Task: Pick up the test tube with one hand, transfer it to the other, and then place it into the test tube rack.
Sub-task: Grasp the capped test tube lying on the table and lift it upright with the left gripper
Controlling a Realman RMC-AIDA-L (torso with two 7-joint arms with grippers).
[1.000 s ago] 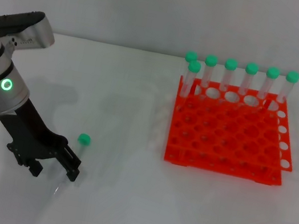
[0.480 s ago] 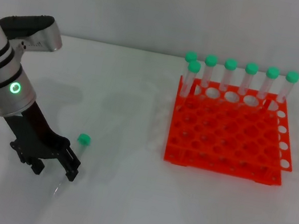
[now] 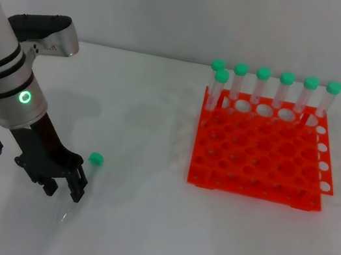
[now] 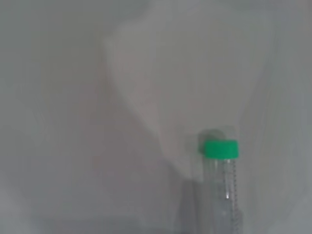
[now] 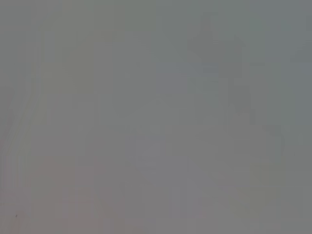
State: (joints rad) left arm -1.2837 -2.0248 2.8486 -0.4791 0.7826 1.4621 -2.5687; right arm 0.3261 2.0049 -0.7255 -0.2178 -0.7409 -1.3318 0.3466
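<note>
The test tube (image 3: 88,172) lies on the white table, its green cap (image 3: 95,158) pointing away from me and its clear body running toward me. My left gripper (image 3: 64,189), the black one on the arm with the green light, is low over the tube's body and open, with one finger (image 3: 79,190) right at the tube. The left wrist view shows the capped test tube (image 4: 222,185) close up on the table. The orange test tube rack (image 3: 258,157) stands to the right. My right gripper is out of view; its wrist view shows only plain grey.
Several green-capped tubes (image 3: 260,90) stand upright along the rack's far row. Bare white table (image 3: 147,150) lies between the lying tube and the rack. A pale wall runs behind the table.
My left arm has shifted a little right and its fingers have drawn closer together around the tube's body. The tube and rack have not moved.
</note>
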